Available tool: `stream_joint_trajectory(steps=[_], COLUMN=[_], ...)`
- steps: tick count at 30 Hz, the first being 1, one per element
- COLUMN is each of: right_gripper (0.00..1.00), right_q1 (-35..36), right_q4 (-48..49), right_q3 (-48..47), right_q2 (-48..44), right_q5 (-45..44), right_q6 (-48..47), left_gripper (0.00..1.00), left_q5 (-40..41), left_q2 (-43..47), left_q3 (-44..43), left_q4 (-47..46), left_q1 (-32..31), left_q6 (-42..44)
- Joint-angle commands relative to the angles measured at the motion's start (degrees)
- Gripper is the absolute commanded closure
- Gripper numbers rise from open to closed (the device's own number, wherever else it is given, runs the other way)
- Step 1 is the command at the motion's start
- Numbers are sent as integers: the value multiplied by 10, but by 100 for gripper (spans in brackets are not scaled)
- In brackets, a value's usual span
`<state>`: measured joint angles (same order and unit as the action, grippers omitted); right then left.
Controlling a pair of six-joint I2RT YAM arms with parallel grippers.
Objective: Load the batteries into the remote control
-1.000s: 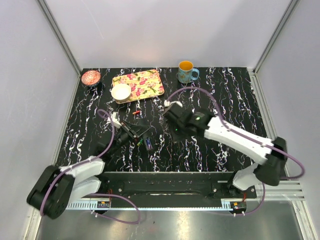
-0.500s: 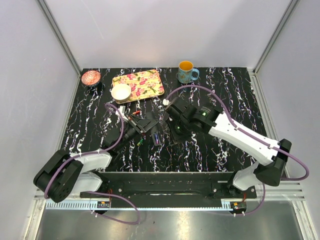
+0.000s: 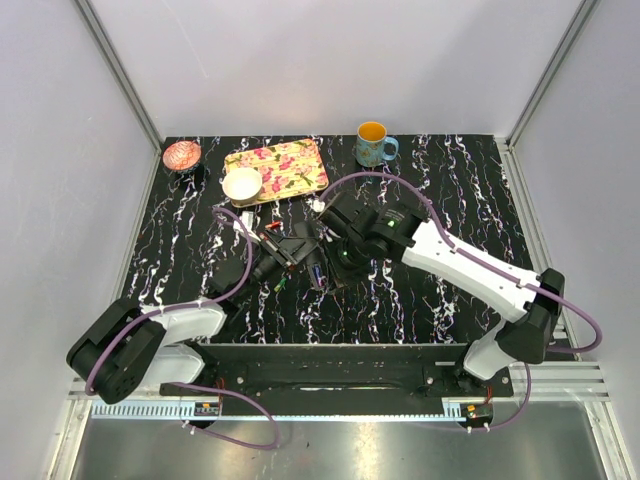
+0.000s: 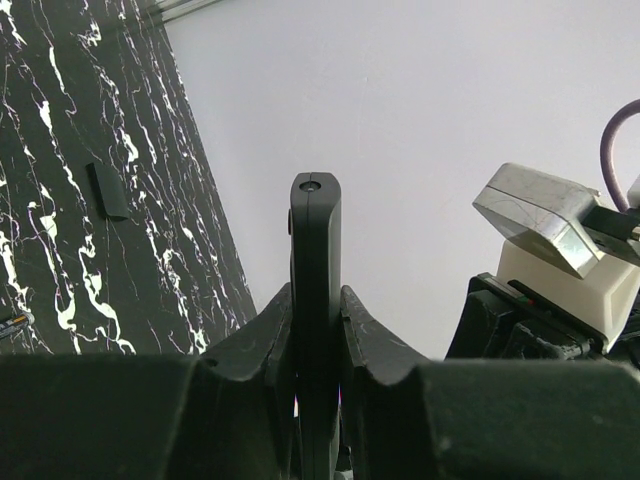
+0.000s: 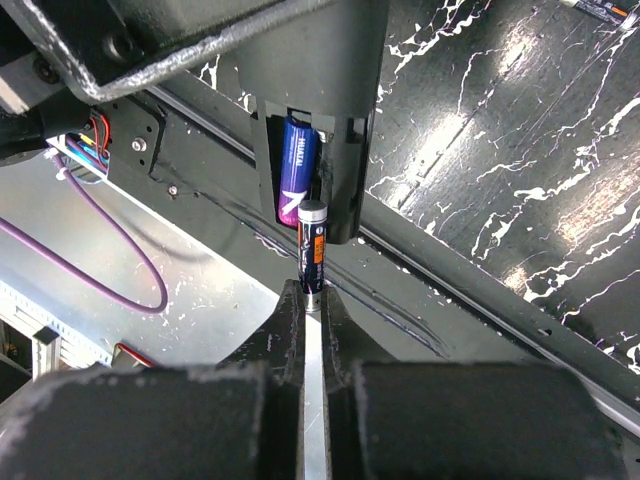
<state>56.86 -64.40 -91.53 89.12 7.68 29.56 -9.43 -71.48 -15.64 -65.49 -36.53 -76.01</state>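
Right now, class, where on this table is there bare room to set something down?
Bare: the table right of the mug, and the left strip nearer the arms than the pink bowl. Crowded: around the tray, and mid-table where the left gripper and right gripper meet.

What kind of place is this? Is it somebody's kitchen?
Probably a robot test booth, not a kitchen: two robot arms bolted at a black marbled table, plain white walls, metal frame posts.
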Motion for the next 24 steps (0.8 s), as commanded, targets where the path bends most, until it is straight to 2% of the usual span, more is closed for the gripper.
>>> stream_joint_trajectory(steps=[1,14,24], right_gripper=[100,100,100], right_q1=[4,4,-1], right_q4=[10,11,-10], right_q3=[-25,-25,-39], right_q2=[12,38,40], right_q5=[15,-16,24], right_q6=[-9,-13,-10], left_gripper=[100,100,100], left_q5=[24,25,4], left_q2=[-4,2,10], left_q3=[-21,-7,7], left_q4=[-33,-46,-55], left_q1=[-6,-17,-18], left_q6=[10,2,5])
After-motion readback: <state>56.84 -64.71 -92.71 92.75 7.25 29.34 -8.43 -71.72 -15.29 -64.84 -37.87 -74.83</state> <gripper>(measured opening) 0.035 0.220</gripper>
